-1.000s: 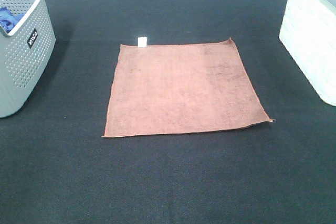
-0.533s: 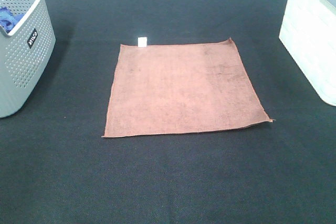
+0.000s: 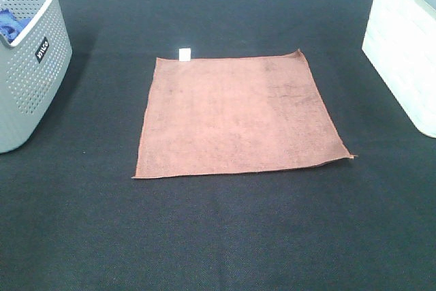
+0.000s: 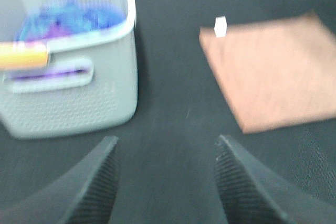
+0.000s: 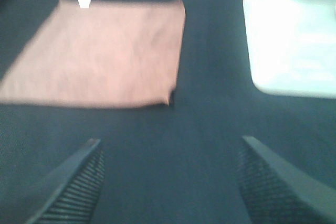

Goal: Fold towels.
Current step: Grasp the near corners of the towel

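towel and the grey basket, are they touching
Apart. The exterior high view shows bare black table between the towel and the grey basket.

— How do we hold our left gripper (image 4: 167,141)?
— Jaws spread wide, nothing between them, pointing forward and down.
— And our right gripper (image 5: 170,140)?
— Likewise: jaws well apart, gripping nothing.

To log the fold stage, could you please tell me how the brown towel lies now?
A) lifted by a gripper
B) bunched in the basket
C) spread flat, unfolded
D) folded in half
C: the towel lies as one full square on the table, with the open left gripper and right gripper both clear of it.
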